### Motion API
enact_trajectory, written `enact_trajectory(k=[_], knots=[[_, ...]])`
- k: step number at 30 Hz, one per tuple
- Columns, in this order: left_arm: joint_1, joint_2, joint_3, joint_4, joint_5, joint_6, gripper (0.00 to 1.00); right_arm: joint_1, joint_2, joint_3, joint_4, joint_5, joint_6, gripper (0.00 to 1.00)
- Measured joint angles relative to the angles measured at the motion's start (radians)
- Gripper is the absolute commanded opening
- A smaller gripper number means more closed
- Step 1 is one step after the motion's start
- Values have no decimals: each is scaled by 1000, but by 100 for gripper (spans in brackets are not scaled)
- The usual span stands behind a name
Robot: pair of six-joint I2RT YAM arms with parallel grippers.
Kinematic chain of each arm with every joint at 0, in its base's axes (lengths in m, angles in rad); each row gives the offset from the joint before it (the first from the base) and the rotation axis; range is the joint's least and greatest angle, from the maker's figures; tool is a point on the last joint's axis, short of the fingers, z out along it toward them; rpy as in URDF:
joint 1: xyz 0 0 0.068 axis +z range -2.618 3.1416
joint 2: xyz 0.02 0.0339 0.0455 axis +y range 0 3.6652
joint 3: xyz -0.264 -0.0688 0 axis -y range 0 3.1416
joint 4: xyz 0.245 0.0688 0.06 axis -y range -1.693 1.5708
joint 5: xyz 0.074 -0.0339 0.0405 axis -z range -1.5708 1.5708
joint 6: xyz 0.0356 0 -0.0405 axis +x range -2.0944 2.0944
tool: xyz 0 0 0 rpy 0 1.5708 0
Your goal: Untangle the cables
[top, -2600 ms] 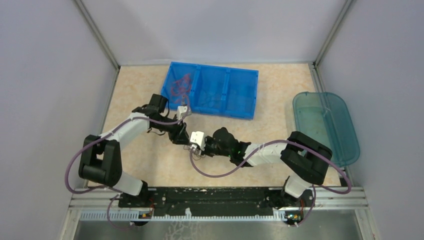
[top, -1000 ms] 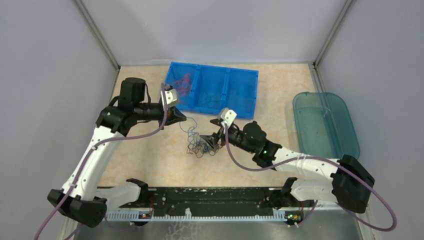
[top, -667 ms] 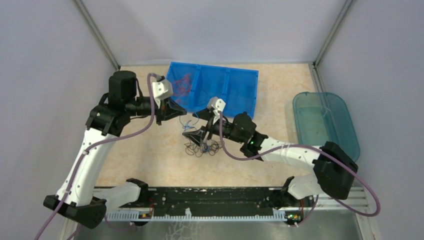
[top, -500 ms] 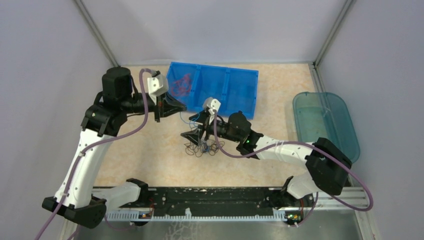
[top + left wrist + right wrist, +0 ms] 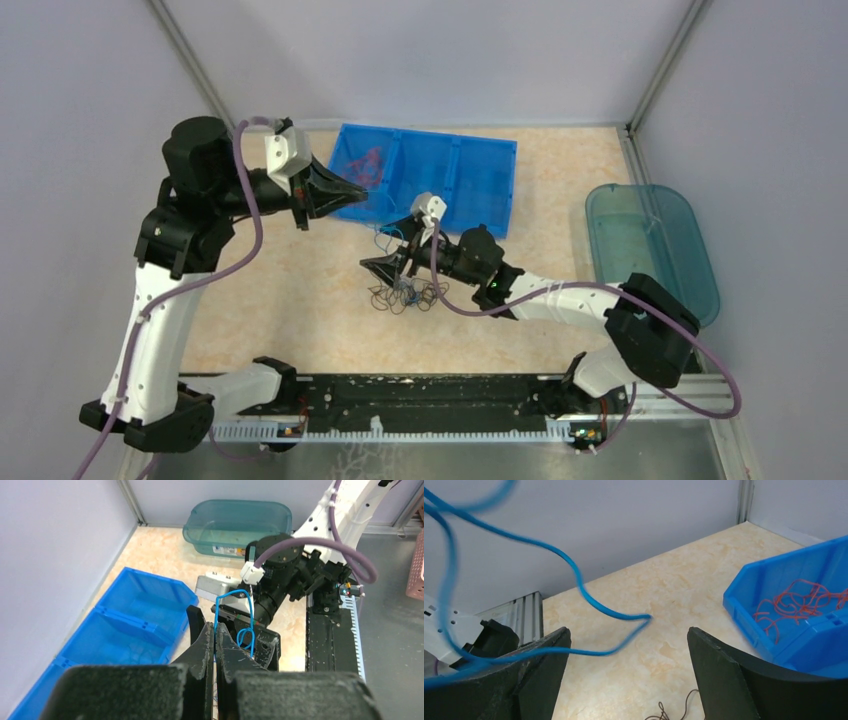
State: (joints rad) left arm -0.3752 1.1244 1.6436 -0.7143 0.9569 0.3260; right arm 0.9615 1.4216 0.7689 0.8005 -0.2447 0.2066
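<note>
My left gripper (image 5: 352, 190) is raised over the near edge of the blue bin (image 5: 490, 190). It is shut on a thin blue cable (image 5: 234, 596), which is pinched between the jaws (image 5: 216, 626). The cable loops down toward the right gripper. My right gripper (image 5: 384, 266) stands wide open high above a clump of dark cables (image 5: 405, 296) on the table. In the right wrist view the blue cable (image 5: 609, 611) crosses the gap between the jaws (image 5: 628, 632) and passes over the left finger (image 5: 536, 667), ungripped. Red cables (image 5: 796, 602) lie in the bin's left compartment (image 5: 365, 165).
A teal tub (image 5: 650, 250) sits at the table's right edge. The blue bin has three compartments along the back. Grey walls close in the left, back and right sides. A black rail (image 5: 420, 395) with the arm bases runs along the near edge.
The left arm has lifted, pulling the blue cable up out of the clump. The right gripper has opened wider and shifted slightly left over the clump.
</note>
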Motion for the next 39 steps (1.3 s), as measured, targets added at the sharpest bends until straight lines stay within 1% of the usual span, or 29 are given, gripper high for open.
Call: enact_trajectory(k=[2,7,11,15,16,17,19,22,24,27,30,34,37,38,39], knots=[[0,0,21,4,1,-5,0,-1,6,-22,30,11,6,85],[0,8,68,26,0,-20,0,-14,9,-147,105,45,34,79],[0,13,86,46,-1,-29,0,-32,6,-246,139,82,50,78],[0,20,86,66,-1,-43,0,-42,-10,-295,140,111,50,78],[0,22,80,79,-1,-47,0,-44,-22,-308,139,117,49,79],[0,23,79,80,-2,-47,0,-47,-34,-320,135,124,48,84],[0,24,53,113,-3,-52,0,-53,-70,-337,119,146,46,98],[0,32,-5,165,-21,-57,0,-59,-137,-348,76,203,32,99],[-1,49,-47,204,-48,-57,0,-61,-195,-350,33,280,36,99],[-3,112,-88,264,-109,-55,0,-76,-278,-326,-113,413,62,99],[-5,226,-92,330,-185,-39,0,-117,-306,-261,-268,484,65,99],[-10,405,-69,400,-270,-13,0,-142,-336,-238,-362,534,55,99],[-16,544,-35,449,-342,21,1,-142,-372,-250,-390,550,51,98],[-16,580,-26,463,-364,31,4,-142,-385,-254,-399,554,51,98],[-18,623,-10,474,-390,45,12,-142,-398,-257,-406,560,51,98]])
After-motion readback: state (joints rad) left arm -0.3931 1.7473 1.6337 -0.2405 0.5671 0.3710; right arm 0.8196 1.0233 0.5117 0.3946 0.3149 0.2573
